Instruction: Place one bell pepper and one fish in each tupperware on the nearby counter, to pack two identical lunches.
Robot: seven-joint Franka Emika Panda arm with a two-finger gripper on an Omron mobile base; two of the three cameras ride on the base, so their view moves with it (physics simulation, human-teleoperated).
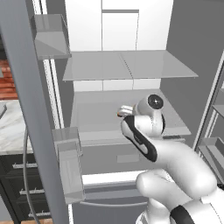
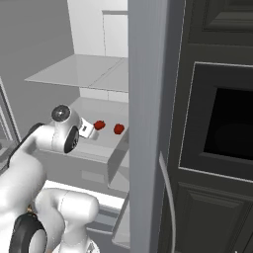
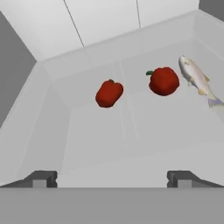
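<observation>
The two peppers [image 3: 109,93] [image 3: 164,81] have smooth, slightly glossy red skin, each with a small dark green stem. The fish [image 3: 197,78] looks pale and silvery with a soft sheen (its tail fin more greyish and dull). They lie on a shelf [image 3: 100,144] of plain matt light grey, smooth and unmarked. The arm [image 1: 175,166] looks like glossy white plastic with shiny black joints. The counter [image 1: 11,127] is polished white marble with grey veins.

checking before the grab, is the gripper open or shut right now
Open. In the hand view the gripper has its two dark fingertips set far apart with nothing between them, pointing toward two red bell peppers on the fridge shelf.
</observation>
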